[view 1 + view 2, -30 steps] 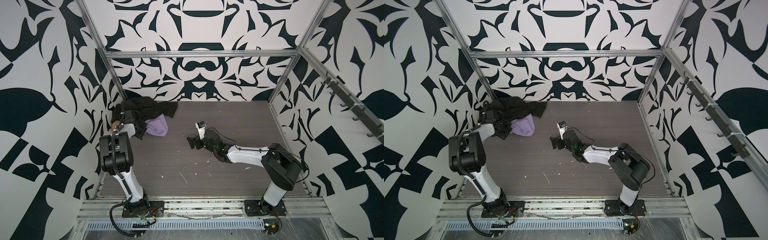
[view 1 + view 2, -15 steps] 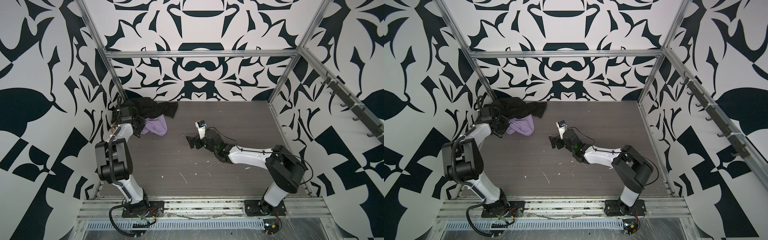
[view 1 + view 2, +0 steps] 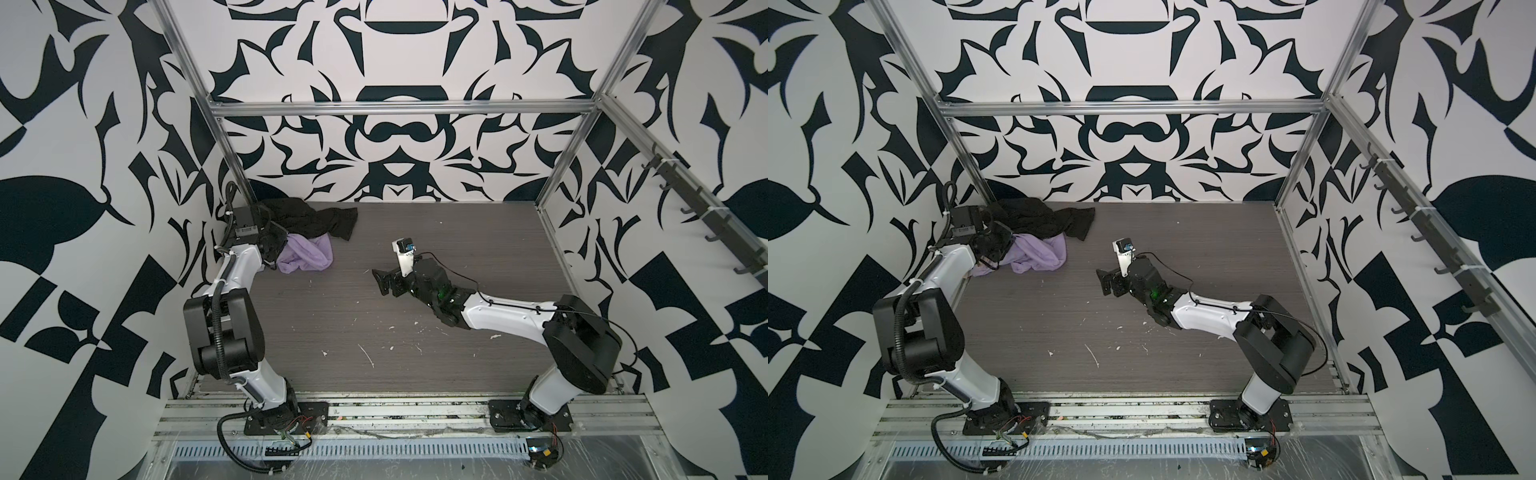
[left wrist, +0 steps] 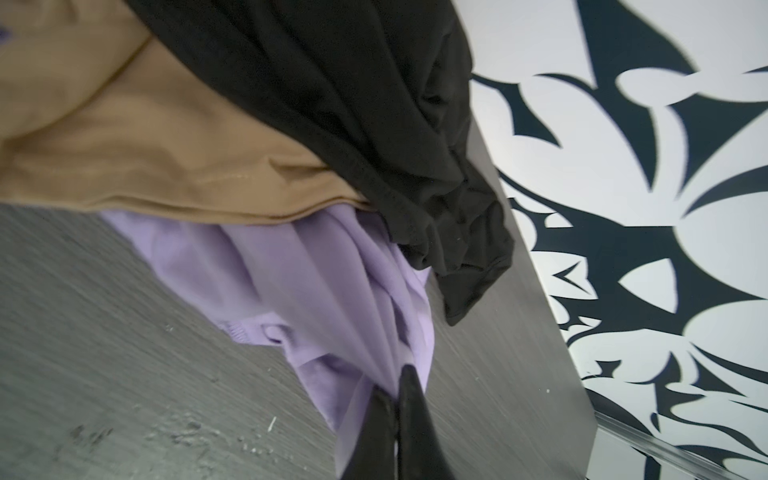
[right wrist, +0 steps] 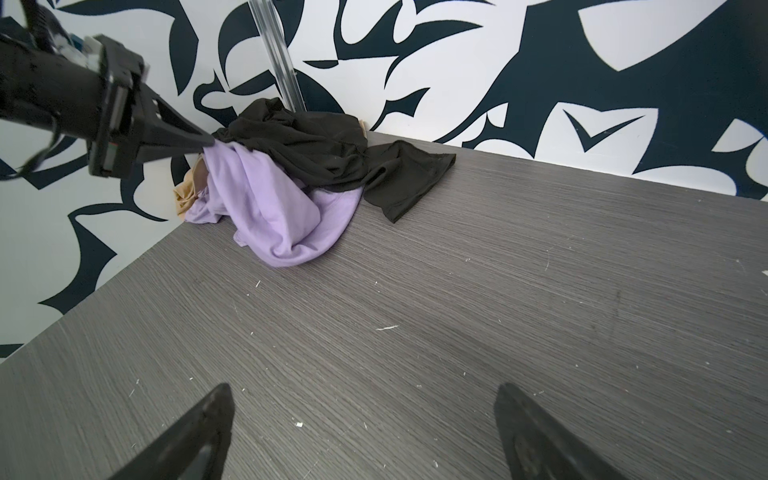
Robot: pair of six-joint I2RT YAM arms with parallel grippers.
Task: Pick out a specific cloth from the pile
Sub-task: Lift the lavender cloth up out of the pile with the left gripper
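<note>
The pile lies in the far left corner of the table. Its black cloth drapes over the lilac cloth. A tan cloth is tucked behind. My left gripper is shut on a bunched fold of the lilac cloth, which fans out from the tips. My right gripper hovers open and empty over mid-table, pointing at the pile.
Patterned walls and a metal frame post close in the corner behind the pile. The grey wood table carries small white scraps. A hook rail runs along the right wall.
The left arm's elbow has swung toward the front, and the held lilac cloth has shifted slightly left. The right arm's elbow has swung right and toward the front, while its gripper has hardly moved.
</note>
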